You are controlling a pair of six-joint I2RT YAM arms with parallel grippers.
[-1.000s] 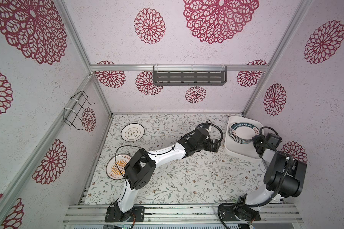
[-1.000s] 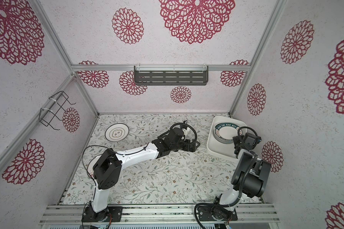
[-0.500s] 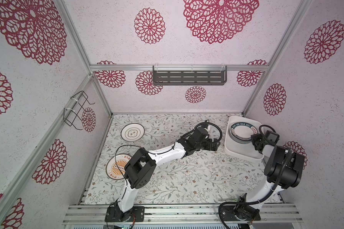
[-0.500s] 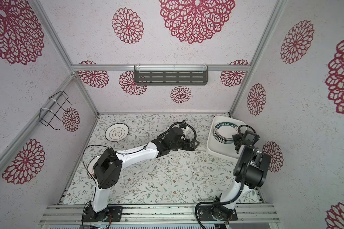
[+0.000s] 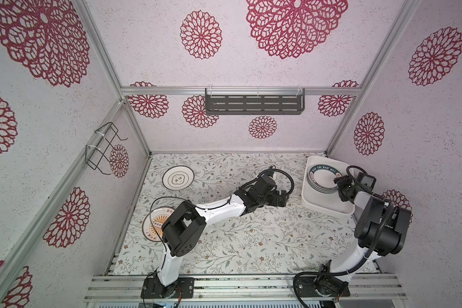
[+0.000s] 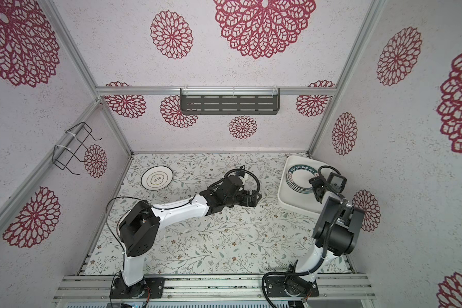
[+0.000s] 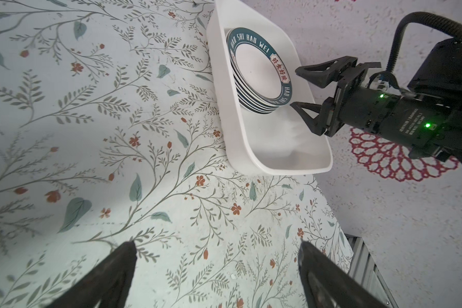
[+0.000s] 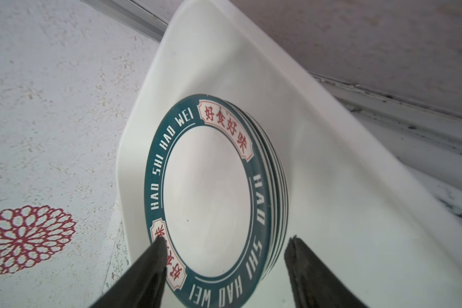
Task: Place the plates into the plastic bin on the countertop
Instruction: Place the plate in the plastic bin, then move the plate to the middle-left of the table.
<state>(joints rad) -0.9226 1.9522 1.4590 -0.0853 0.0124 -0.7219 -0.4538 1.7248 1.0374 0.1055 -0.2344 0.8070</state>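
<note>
A stack of teal-rimmed plates (image 5: 321, 179) (image 8: 211, 192) lies in the far end of the white plastic bin (image 5: 328, 210) (image 7: 278, 149) at the countertop's (image 5: 251, 240) back right. My right gripper (image 5: 341, 188) (image 8: 226, 240) is open, its fingers either side of the stack's near rim, gripping nothing. My left gripper (image 5: 284, 199) (image 7: 216, 245) is open and empty above bare countertop, left of the bin. A dark-ringed plate (image 5: 178, 177) lies at the back left. An orange sunburst plate (image 5: 152, 226) lies at the left edge, partly hidden by the left arm.
A dark grey slotted shelf (image 5: 254, 105) hangs on the back wall and a black wire rack (image 5: 104, 149) on the left wall. The right wall runs close behind the bin. Aluminium rails (image 5: 251, 286) carry both arm bases at the front.
My right gripper has gone from shut to open, leaving the top teal-rimmed plate on the stack in the bin. The left arm has hardly moved.
</note>
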